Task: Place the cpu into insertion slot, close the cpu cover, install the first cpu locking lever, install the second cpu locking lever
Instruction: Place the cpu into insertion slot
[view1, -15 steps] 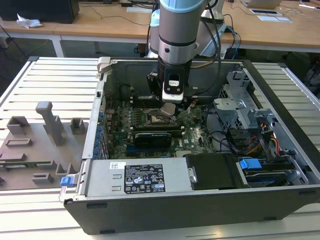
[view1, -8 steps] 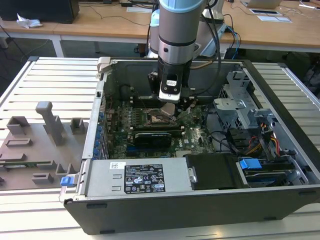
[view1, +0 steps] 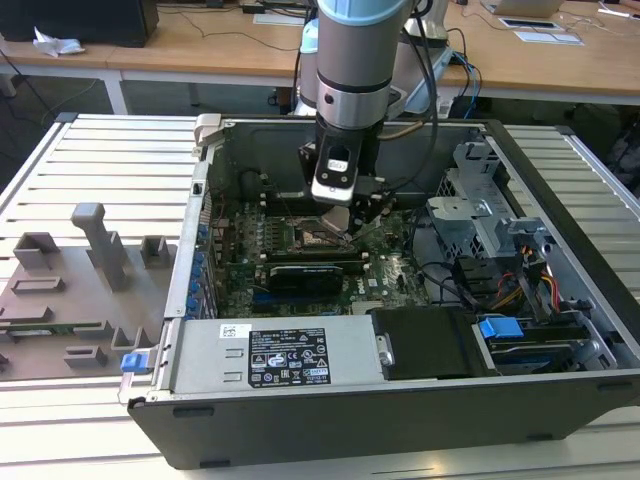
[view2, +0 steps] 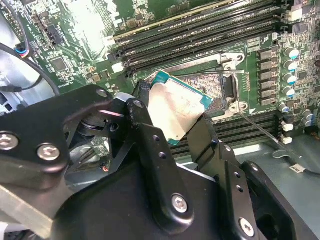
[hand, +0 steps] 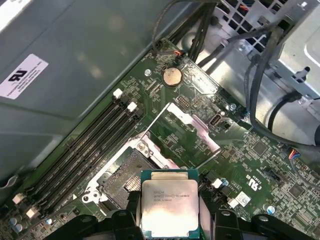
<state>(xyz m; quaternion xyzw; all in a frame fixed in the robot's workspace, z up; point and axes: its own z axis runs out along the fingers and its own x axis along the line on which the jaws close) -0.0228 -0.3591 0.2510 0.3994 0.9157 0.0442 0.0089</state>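
cpu (hand: 169, 207) between jaws, over insertion slot (hand: 124, 176).

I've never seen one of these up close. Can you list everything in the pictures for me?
Computer case: one, dark grey, open on a slatted table.
Chip: one, silver-grey, held near the socket.
Socket: one, black rim, coppery pins, empty.
Socket cover: one, silvery, flipped open.
Memory slots: several, black, beside the socket.
Coin battery: one, silver, on the green board.
Grey tray: one, exterior view's left of the case.
Robot arm: one, silver and blue, over the case.
Gripper: one, black, shut on the chip.
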